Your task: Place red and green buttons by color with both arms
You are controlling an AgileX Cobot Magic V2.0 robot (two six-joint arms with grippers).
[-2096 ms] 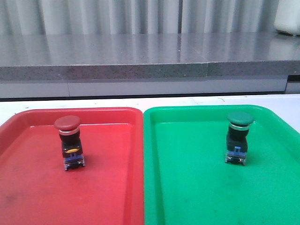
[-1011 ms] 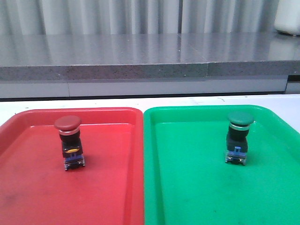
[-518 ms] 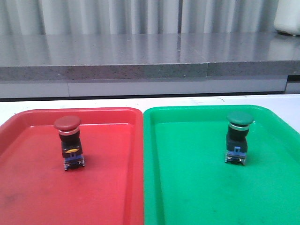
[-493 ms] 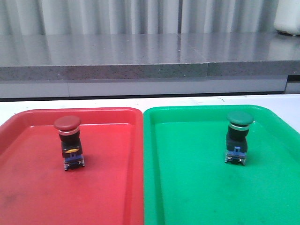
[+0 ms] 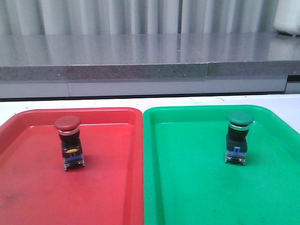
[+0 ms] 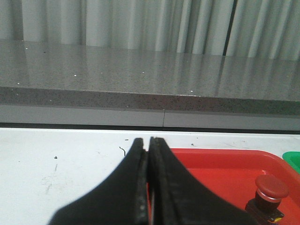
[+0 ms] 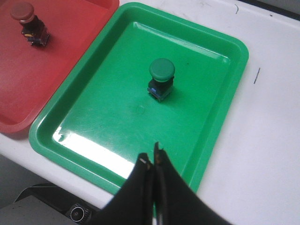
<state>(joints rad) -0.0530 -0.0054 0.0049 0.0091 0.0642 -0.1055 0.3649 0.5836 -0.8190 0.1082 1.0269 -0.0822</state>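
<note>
The red button (image 5: 68,142) stands upright in the red tray (image 5: 108,187); it also shows in the left wrist view (image 6: 270,192) and the right wrist view (image 7: 28,23). The green button (image 5: 238,137) stands upright in the green tray (image 5: 197,187), and it shows in the right wrist view (image 7: 161,78) too. Neither arm shows in the front view. My left gripper (image 6: 148,140) is shut and empty, off the red tray's (image 6: 211,173) side, apart from the red button. My right gripper (image 7: 151,157) is shut and empty, above the green tray's (image 7: 93,117) near rim, apart from the green button.
The two trays lie side by side on a white table (image 5: 187,100). A grey stone ledge (image 5: 140,70) runs along the back under a curtain. A white object (image 5: 288,18) stands at the far right on the ledge.
</note>
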